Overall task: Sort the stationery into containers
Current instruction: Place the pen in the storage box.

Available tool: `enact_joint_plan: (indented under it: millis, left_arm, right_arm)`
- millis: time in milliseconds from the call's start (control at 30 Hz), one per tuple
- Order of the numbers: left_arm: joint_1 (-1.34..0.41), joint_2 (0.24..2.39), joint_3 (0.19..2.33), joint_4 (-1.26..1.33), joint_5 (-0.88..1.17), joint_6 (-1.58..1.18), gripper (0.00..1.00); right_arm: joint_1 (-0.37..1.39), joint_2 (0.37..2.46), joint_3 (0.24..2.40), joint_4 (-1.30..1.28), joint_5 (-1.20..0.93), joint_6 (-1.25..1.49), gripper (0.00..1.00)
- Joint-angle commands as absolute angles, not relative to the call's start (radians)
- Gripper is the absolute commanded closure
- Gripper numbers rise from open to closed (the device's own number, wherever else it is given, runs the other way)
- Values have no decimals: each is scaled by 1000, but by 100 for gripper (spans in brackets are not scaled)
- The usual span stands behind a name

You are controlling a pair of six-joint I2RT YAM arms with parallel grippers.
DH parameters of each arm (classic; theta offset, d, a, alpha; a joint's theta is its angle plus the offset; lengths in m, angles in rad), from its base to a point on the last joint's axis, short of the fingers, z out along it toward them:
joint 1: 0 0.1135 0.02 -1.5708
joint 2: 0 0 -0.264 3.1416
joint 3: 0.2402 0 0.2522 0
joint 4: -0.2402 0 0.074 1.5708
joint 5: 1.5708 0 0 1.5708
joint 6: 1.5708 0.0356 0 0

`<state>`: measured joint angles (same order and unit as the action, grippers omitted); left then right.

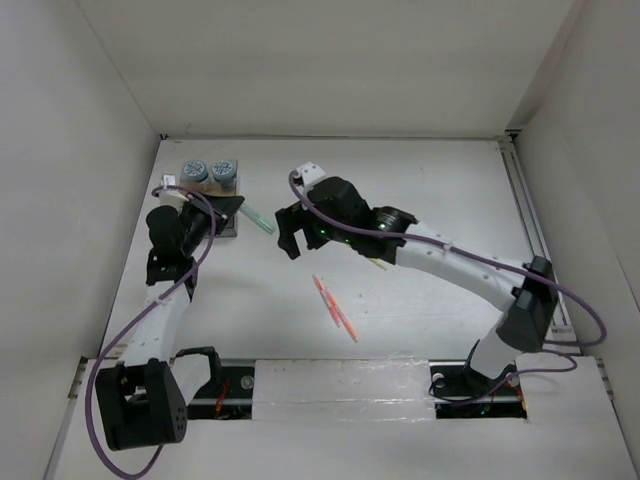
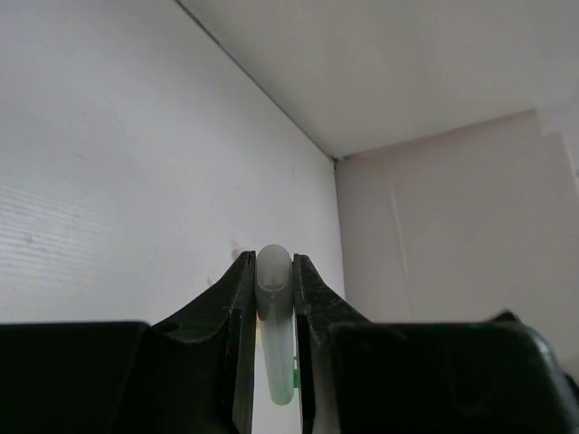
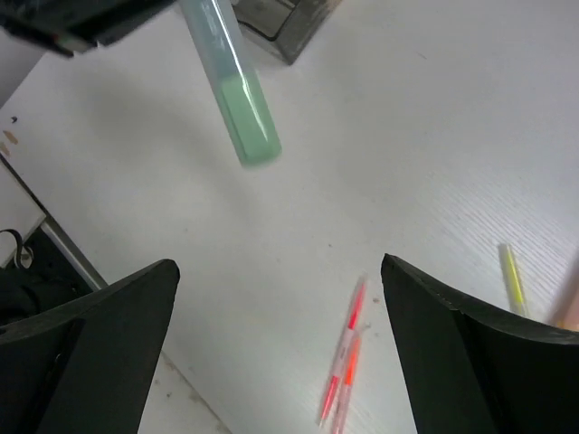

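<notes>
A white desk [image 1: 420,190], walled in by pale panels on three sides, carries everything. The left arm [image 1: 165,300] is stretched from its near-left base toward the far-left corner, and the right arm [image 1: 450,262] is reached from the near right across to the middle of the desk. The wooden organiser [image 1: 205,188] is set at the far left, and its near part is hidden under the left arm's wrist, so its compartments cannot be told apart. The left pincer [image 1: 228,212] is clenched on a light green highlighter [image 1: 262,224]; in the left wrist view both fingers [image 2: 242,307] are seen pressed flat against the pale barrel. The highlighter is held just right of the organiser, with its green end pointed right and slightly near, and it appears clear of the desk surface. The right pincer [image 1: 290,240] is released, its jaws spread wide, nothing is held between them, and it is hung just right of the highlighter's green end without touching it. A pair of orange and pink-red pens [image 1: 333,310] is laid side by side, almost touching, mid-desk and nearer than the right pincer. A pale yellow pen [image 3: 513,278] is laid further right, partly hidden under the right arm. Two blue-and-white cylinders [image 1: 193,170] [image 1: 224,170] are stood upright, side by side, at the organiser's far end.
</notes>
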<state>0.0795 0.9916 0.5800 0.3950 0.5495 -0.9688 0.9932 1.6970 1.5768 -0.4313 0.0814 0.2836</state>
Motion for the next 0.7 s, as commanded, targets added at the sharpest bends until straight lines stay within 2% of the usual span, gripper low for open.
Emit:
enact_joint_plan:
  millis: [0,233,333,433,667]
  left_arm:
    - [135,1043,569,595,419,-1069,100]
    - [238,1323,719,747,288,-1088,100]
    - [328,1487,744,970,392,-1172,100]
    - [388,1619,829,1037,471,-1206,100]
    - [445,1727,893,1100,437,-1189,100]
  right_arm:
    - [982,1542,1496,-368,163,301,0]
    - [982,1304,1252,-368,181,321,0]
    - [982,1183,1154,-357,181,339,0]
    - [982,1085,1095,-368,181,339,0]
    - [982,964,1037,-387,181,348,0]
